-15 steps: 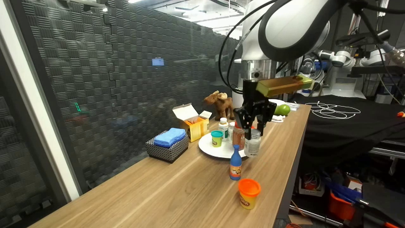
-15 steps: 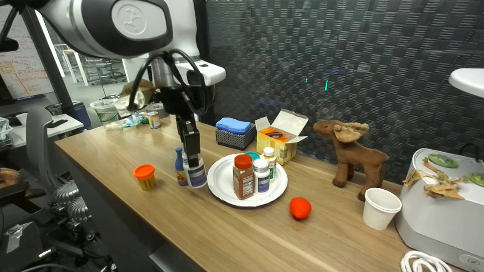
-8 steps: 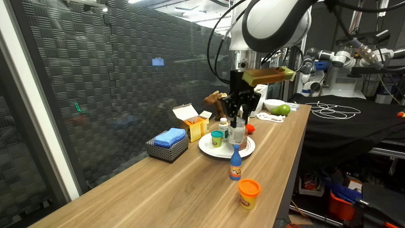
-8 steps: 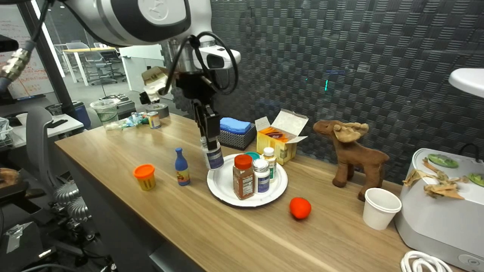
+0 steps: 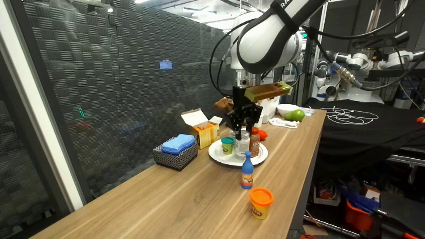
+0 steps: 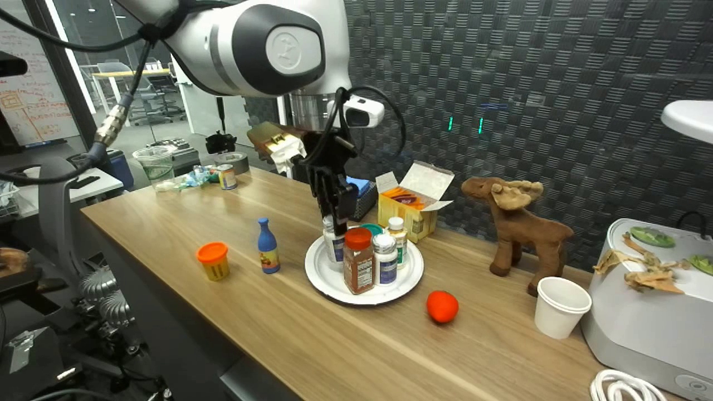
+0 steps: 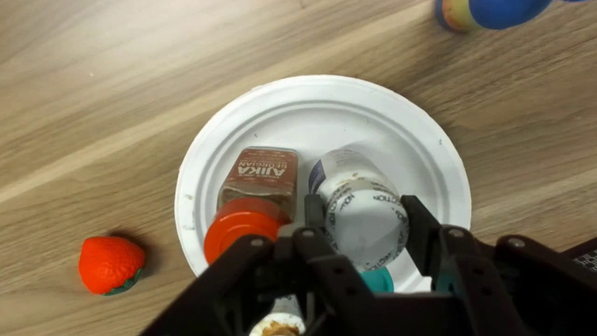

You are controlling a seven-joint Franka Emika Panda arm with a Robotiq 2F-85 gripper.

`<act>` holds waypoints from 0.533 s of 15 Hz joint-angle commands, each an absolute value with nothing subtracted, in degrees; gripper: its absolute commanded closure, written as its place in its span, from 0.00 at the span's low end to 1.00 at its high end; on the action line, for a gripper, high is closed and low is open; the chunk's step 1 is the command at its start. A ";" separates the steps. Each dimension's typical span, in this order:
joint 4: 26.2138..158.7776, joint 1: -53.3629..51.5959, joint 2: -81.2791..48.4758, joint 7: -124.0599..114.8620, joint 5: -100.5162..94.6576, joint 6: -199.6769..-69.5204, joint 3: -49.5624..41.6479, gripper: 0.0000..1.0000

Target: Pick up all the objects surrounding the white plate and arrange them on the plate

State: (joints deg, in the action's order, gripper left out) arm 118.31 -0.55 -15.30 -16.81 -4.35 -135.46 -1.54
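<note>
One white bottle [image 7: 359, 212] to set down now, most probably. In the wrist view, notice it pinched near its top by the pincer [image 7: 364, 205], over the white plate [image 7: 322, 123], with the red-capped jar [image 7: 256, 198] just beside. Spread only a little at first, with attention not to push this jar by the finger [image 7: 314, 210] between the two.

In an exterior view, see the bottle between the jar and the green-lidded tub [image 5: 227, 146], nearly upright. Lower straight, without sideways sliding, so as to disturb neither neighbour.

In an exterior view, find its base very low at the plate; cannot tell about full contact. Better to wait for firm support before releasing, then to rise vertically. Leave untouched the second white bottle [image 6: 385, 264], and keep for later the orange tub [image 6: 213, 263], standing on the bench [image 6: 312, 334].
</note>
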 commanded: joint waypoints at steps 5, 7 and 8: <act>111.90 0.32 -20.86 -13.13 -2.52 -135.71 -2.43 0.80; 110.96 0.29 -21.49 -13.22 -2.87 -135.71 -2.73 0.80; 110.56 0.34 -21.82 -13.09 -2.92 -135.69 -2.81 0.80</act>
